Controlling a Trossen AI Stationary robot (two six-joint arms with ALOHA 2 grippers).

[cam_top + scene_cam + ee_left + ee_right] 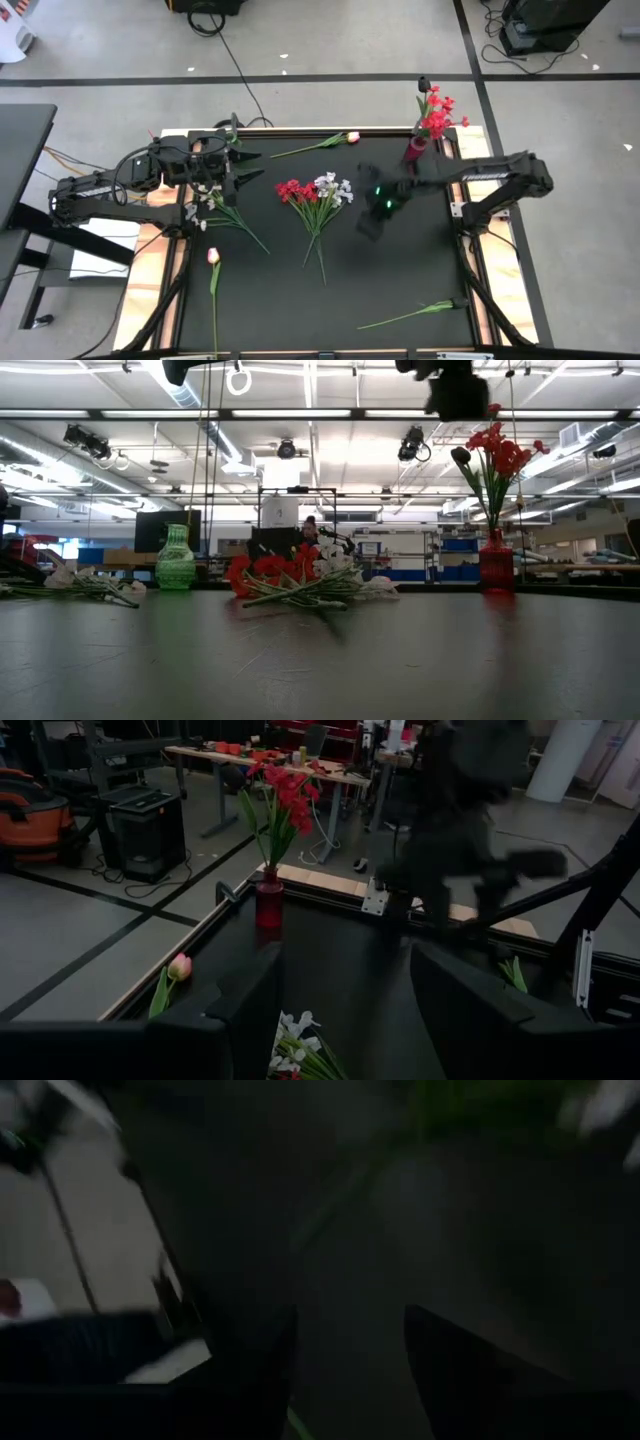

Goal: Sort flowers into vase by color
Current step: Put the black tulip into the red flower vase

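Two empty grippers hover with fingers spread: the right gripper (372,222) at three o'clock from the mixed red and white flowers (315,195), the left gripper (243,170) at nine. Red flowers (436,112) fill the red vase (416,149).

The flat matte desk (400,280) was black, edged by pale wooden strips. A translucent red glass vase (496,565) held red blooms on green stems (497,452); in the high view it showed as dark red (416,148). A ribbed green glass vase (175,559) stood toward the other side in the low view. The loose bunch in the middle mixed small red blooms (295,190) with small white blooms (334,187) on thin green stems. Single buds were pink-white, one near the far edge (352,137) and one near the left edge (212,256). White blooms (205,200) lay under the dark left arm. Both arms were black; a green light (379,195) glowed on the right one.
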